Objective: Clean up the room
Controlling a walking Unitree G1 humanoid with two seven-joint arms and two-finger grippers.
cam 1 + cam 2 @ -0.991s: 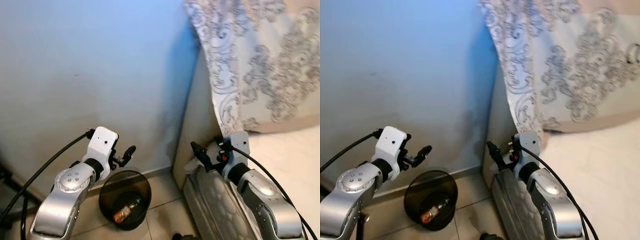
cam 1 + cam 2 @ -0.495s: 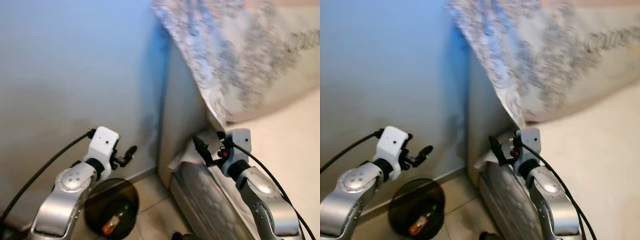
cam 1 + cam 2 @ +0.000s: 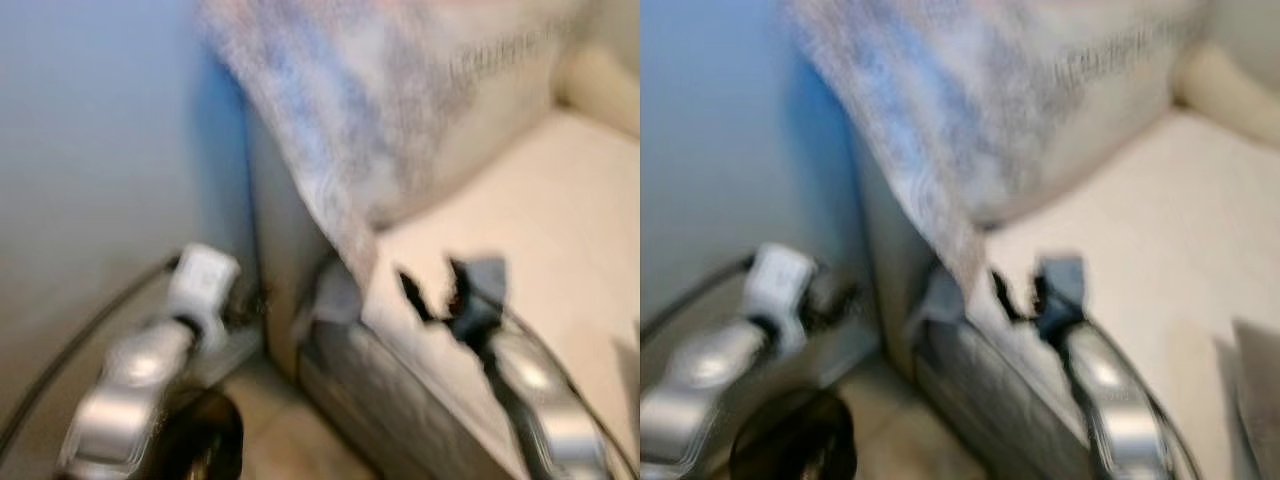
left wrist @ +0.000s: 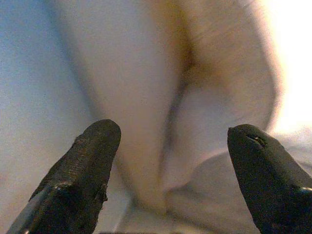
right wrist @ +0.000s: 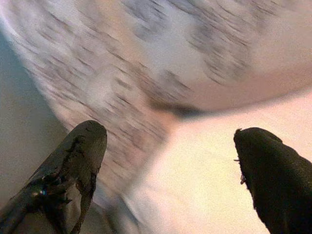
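Blurry corner view: blue wall (image 3: 90,150) on the left, bed (image 3: 520,210) on the right.

Both my hands are empty with fingers spread, left hand (image 4: 170,146) and right hand (image 5: 168,151), raised ready, I'd guess. Dark bin (image 3: 205,450) sits near-left on the floor; patterned pillow leans at the head of the bed.

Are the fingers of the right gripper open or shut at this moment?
Open. In the right wrist view the two black fingers of the right gripper stand wide apart, with nothing between them, before the patterned cloth.
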